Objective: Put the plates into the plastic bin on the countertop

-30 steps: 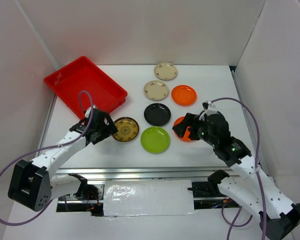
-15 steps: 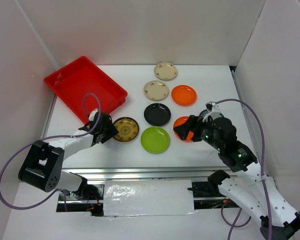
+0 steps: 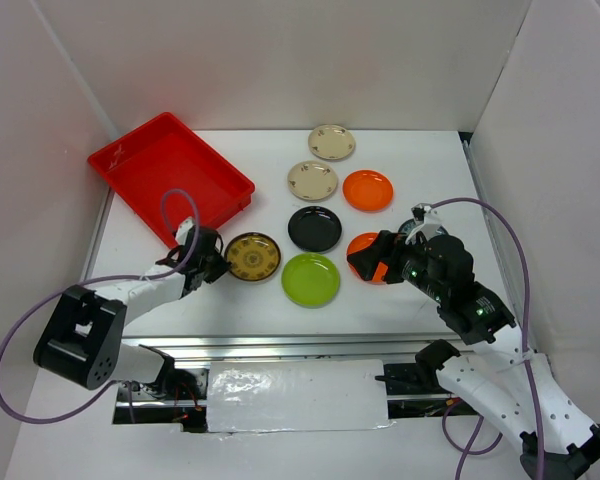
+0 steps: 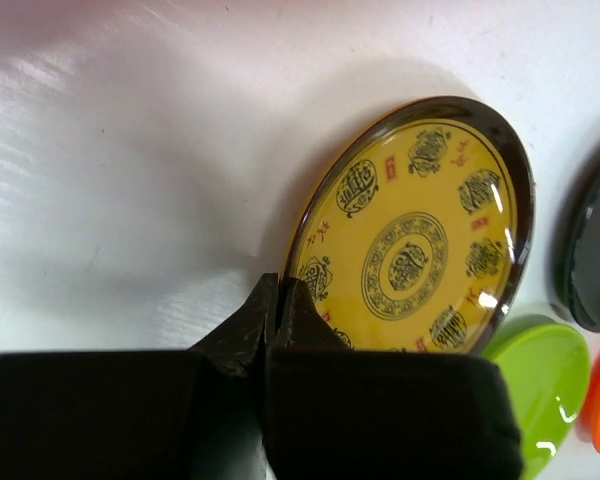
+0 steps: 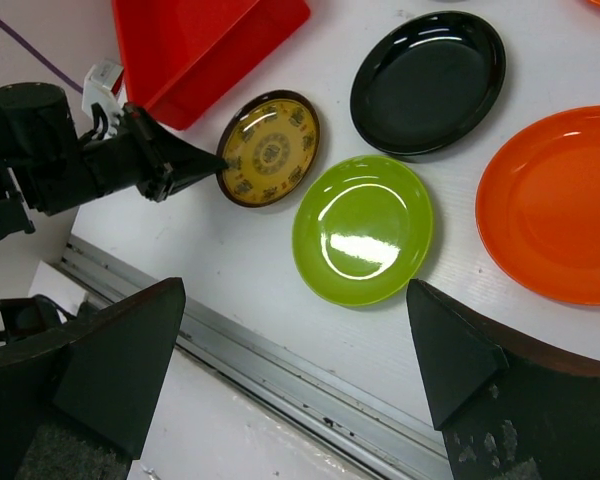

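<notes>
Student: Where does the top external view stand?

Tutor: High behind both arm bases, facing down on the whole flat white countertop (image 3: 430, 170).

Student: And the wrist views?

Tutor: Left wrist: very close, just behind the left gripper (image 4: 278, 300), with the round brown-gold patterned plate (image 4: 410, 250) at its tips. Right wrist: farther back, looking out between the fingers of the right gripper (image 5: 292, 290). All three share that plate.

The countertop (image 3: 430, 160) held, in plain view, one black plate (image 3: 314, 228), two beige plates (image 3: 312, 180) (image 3: 331, 141) beyond it, two orange plates (image 3: 367, 190) (image 3: 361, 244) to its right, one lime green plate (image 3: 311, 279) in front of it and one brown-gold patterned plate (image 3: 252, 256) to its left, seven in all. One plastic bin (image 3: 170, 172) stood farther left of the black plate. Two arms (image 3: 140, 290) (image 3: 485, 315) were there, each with one gripper, the left gripper (image 3: 220, 266) left of that plate and the right gripper (image 3: 368, 255) right of it.
</notes>
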Robot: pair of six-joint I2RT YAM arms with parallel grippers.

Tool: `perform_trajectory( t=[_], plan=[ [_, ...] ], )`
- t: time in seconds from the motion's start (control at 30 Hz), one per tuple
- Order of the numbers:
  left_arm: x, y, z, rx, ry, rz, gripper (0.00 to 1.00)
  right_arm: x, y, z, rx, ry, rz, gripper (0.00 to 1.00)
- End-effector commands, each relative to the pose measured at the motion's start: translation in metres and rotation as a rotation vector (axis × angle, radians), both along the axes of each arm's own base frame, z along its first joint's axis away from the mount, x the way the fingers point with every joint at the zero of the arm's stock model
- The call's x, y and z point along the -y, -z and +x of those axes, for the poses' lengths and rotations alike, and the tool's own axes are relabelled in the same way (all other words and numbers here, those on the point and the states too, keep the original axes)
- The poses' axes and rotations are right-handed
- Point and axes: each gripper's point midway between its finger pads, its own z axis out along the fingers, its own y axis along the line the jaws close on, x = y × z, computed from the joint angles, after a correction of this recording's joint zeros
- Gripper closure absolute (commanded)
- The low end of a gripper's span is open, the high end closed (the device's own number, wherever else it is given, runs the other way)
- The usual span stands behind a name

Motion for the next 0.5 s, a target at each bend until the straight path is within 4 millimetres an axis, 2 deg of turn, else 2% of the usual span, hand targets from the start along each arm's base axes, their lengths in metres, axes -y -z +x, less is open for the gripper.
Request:
perform_trajectory(
  t=[0.0, 0.03, 0.1, 0.13, 0.2, 0.23, 0.27, 0.3, 0.37, 0.4, 0.47],
  plan=[
    [-0.018, 0.004, -0.021, -0.036, -0.029, 0.097, 1.0, -0.002, -0.021, 0.0, 0.065, -0.013, 0.022, 0.0],
    [-0.013, -0.011, -0.02, 0.006, -0.014, 0.088, 1.0, -0.001, -0.02, 0.0, 0.064, -0.009, 0.02, 0.0],
    [-0.012, -0.025, -0.024, 0.024, -0.006, 0.098, 1.0, 0.0, -0.021, 0.001, 0.067, -0.003, 0.02, 0.0],
    [-0.011, -0.048, -0.019, 0.087, -0.009, 0.092, 1.0, 0.0, -0.021, 0.0, 0.068, -0.004, 0.019, 0.0],
    [-0.013, -0.068, -0.021, 0.12, -0.016, 0.101, 1.0, 0.001, -0.022, 0.001, 0.067, 0.0, 0.02, 0.0],
    [-0.015, -0.09, -0.021, 0.163, -0.023, 0.104, 1.0, 0.001, -0.023, 0.001, 0.07, 0.003, 0.027, 0.0],
    [-0.016, -0.101, -0.02, 0.187, -0.024, 0.097, 1.0, 0.0, -0.024, 0.002, 0.071, 0.003, 0.027, 0.0],
    [-0.015, -0.123, -0.017, 0.243, -0.024, 0.076, 1.0, 0.0, -0.025, 0.001, 0.074, -0.001, 0.032, 0.0],
    [-0.016, -0.145, -0.01, 0.305, -0.026, 0.057, 1.0, -0.001, -0.025, 0.003, 0.077, 0.003, 0.035, 0.0],
    [-0.013, -0.166, -0.002, 0.358, -0.008, 0.051, 1.0, -0.002, -0.026, 0.003, 0.079, -0.001, 0.04, 0.0],
    [-0.016, -0.19, 0.009, 0.399, -0.027, 0.028, 1.0, -0.003, -0.025, 0.006, 0.081, 0.005, 0.051, 0.0]
  ],
)
